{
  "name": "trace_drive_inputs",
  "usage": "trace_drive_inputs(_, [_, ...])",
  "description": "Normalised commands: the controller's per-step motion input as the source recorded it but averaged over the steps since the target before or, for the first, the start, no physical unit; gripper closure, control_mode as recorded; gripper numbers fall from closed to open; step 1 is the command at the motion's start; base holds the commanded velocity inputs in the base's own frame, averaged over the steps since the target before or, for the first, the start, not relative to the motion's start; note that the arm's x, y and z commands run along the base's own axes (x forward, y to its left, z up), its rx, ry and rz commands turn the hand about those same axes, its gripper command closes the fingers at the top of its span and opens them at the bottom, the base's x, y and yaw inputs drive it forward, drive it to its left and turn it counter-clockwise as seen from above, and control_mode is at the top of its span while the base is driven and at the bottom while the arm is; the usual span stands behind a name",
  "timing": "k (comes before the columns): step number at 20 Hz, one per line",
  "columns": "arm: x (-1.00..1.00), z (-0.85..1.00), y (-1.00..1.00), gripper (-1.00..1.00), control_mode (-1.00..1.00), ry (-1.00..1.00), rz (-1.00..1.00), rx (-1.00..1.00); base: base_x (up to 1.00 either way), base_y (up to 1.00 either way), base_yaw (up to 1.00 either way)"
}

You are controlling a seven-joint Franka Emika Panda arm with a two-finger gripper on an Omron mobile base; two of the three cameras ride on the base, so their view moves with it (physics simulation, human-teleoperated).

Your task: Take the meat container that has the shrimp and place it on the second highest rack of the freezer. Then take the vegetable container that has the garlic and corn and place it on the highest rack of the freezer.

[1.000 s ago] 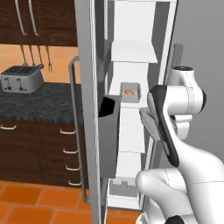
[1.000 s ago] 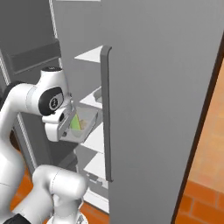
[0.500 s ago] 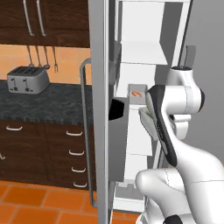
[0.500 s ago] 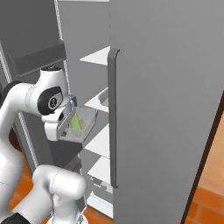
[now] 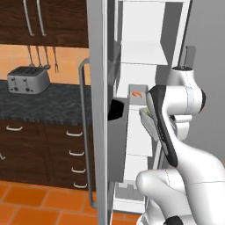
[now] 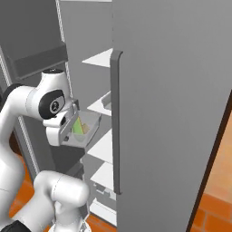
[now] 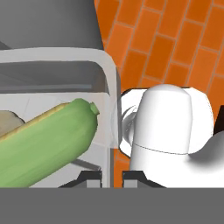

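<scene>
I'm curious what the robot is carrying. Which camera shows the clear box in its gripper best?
The hand view: the vegetable container sits close up, a green corn ear plain inside. The right base view shows it small and tilted beside the gripper. In the left base view the arm hides most of it.

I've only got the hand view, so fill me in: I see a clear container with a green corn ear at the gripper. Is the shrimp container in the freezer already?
Observer: Yes. The shrimp container sits on the second shelf from the top that I can see.
Operator: How high is my container?
Observer: The vegetable container hangs tilted in front of the shelves, well below the top shelf.
Operator: And the door?
Observer: The freezer door stands open, edge-on in the left base view.
</scene>
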Motion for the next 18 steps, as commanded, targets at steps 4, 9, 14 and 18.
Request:
trace_drive_inputs(4, [0.00, 0.00, 0.00, 1.00, 1.00, 0.00, 0.00, 0.00, -0.18, -0.19, 0.03])
trace_drive_inputs(9, [0.00, 0.00, 0.00, 1.00, 1.00, 0.00, 0.00, 0.00, 0.00, -0.39, 0.05])
trace_drive_inputs(14, [0.00, 0.00, 0.00, 1.00, 1.00, 0.00, 0.00, 0.00, 0.05, -0.29, 0.09])
trace_drive_inputs(18, [0.00, 0.00, 0.00, 1.00, 1.00, 0.00, 0.00, 0.00, 0.38, 0.04, 0.15])
